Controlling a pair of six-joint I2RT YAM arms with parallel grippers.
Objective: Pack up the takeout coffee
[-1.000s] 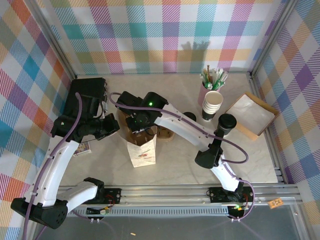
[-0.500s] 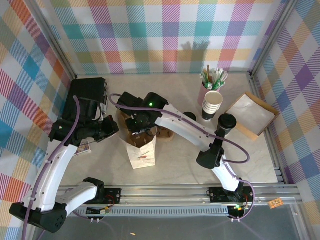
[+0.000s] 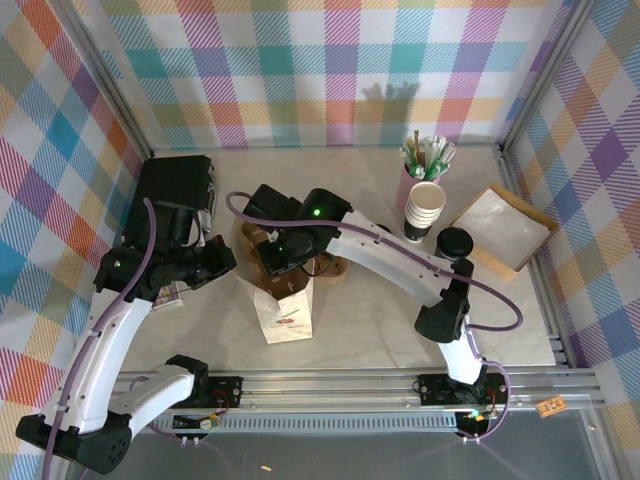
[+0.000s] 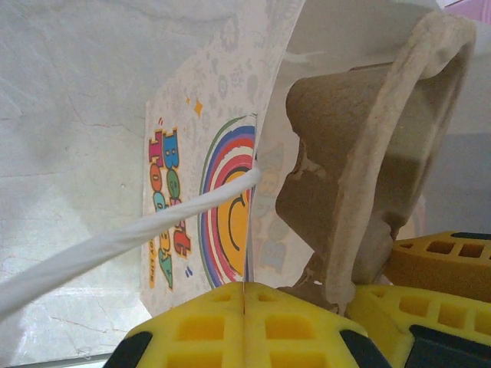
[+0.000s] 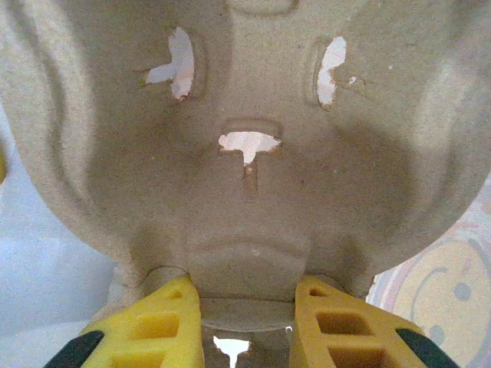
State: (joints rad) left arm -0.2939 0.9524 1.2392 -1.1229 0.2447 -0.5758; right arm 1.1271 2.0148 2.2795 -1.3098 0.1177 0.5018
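Note:
The takeout coffee, a cup under a black lid, stands at the right beside the white tray. A white printed paper bag stands in the middle. My left gripper is shut on the bag's thin upper edge and holds its mouth to the left. My right gripper is shut on the middle ridge of a brown pulp cup carrier, which hangs at the bag's mouth. The bag's white handle runs across the left wrist view.
A stack of lidless white cups and a pink holder with straws stand at the back right. A white tray lies at the right edge. A black machine fills the back left. Plaid walls close in on three sides.
The right arm has turned a little with the carrier. The left arm has barely moved, still holding the bag's edge. The bag has shifted a bit.

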